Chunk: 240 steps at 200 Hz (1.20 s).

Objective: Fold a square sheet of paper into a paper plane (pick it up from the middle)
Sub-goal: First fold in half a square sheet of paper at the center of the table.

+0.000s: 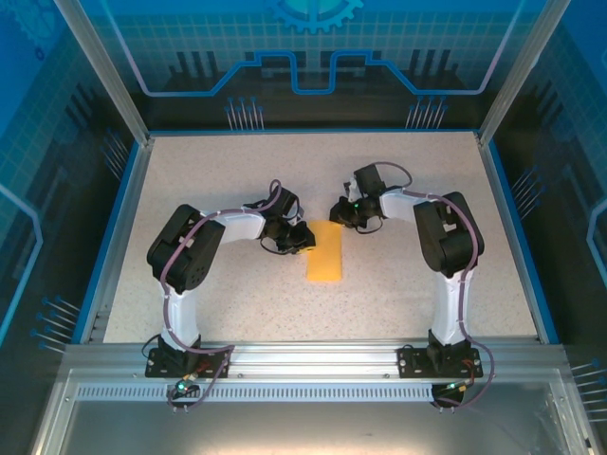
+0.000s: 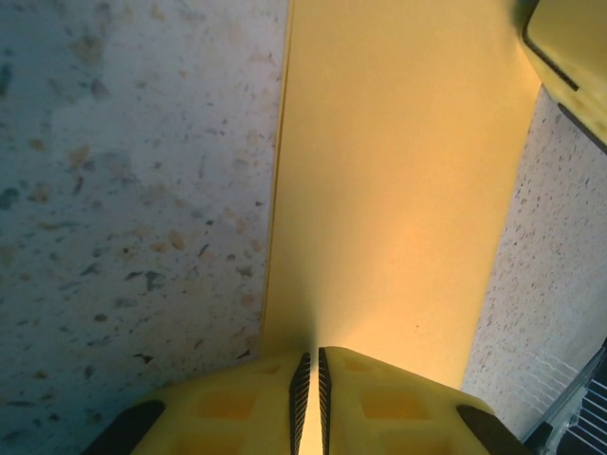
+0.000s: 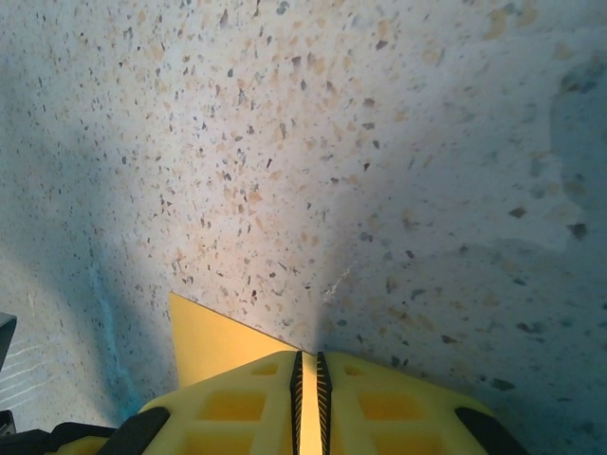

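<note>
orange paper (image 1: 326, 252), folded rectangle, lying flat

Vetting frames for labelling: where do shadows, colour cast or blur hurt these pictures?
Top external: even light, the paper sharp on the table. Left wrist: paper glows warm near the soft-focus left end effector; table looks bluish. Right wrist: blue-tinted shadows flank a warm lit centre; the right end effector is slightly soft.

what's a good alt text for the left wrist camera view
A long rectangle of orange-yellow paper lies flat on the speckled table, running up the frame from the left gripper, whose yellow fingers are closed to a thin slit at its near end. Another yellow finger pokes in at top right.
</note>
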Each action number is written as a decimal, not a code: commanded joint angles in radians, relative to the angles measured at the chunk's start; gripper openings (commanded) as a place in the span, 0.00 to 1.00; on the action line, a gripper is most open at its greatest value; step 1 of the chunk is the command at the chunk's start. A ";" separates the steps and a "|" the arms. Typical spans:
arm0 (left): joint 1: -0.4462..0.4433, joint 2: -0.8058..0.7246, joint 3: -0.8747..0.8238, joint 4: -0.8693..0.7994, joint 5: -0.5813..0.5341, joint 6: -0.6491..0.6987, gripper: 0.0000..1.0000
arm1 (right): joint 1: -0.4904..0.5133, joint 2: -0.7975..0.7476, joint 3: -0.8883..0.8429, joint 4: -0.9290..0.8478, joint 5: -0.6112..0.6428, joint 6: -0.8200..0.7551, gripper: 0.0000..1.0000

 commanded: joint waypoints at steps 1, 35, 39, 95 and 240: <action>-0.018 0.095 -0.046 -0.138 -0.104 0.020 0.19 | -0.003 -0.103 -0.006 -0.037 0.019 -0.002 0.16; -0.018 0.089 -0.046 -0.135 -0.102 0.016 0.19 | 0.030 -0.196 -0.091 -0.060 0.010 -0.009 0.16; -0.018 0.087 -0.046 -0.135 -0.102 0.015 0.19 | 0.038 -0.201 -0.100 -0.063 0.009 -0.009 0.16; -0.019 0.051 -0.043 -0.133 -0.100 0.003 0.19 | 0.090 -0.221 -0.236 -0.047 0.007 0.035 0.16; 0.031 -0.108 0.066 -0.010 0.015 -0.047 0.24 | 0.124 -0.072 -0.184 0.049 -0.178 -0.207 0.12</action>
